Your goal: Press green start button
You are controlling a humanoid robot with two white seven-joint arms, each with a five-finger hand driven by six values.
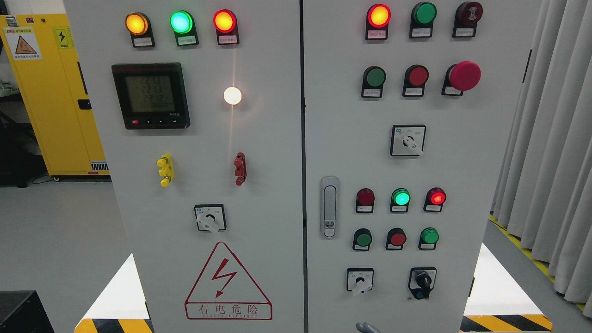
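button labels [373,93]: print too small to read | meter display [150,94]: digits blurred | warning triangle [227,282]: small print illegible

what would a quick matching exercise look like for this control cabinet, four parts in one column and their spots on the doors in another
Parts:
1. digital meter
2. red mushroom button
3. door handle
4. black key switch

Places:
A. left edge of the right door, mid height
B. upper left of the left door, below the lamps
C. bottom row of the right door
D. upper right of the right door

Pairs: 1-B, 2-D, 3-A, 4-C
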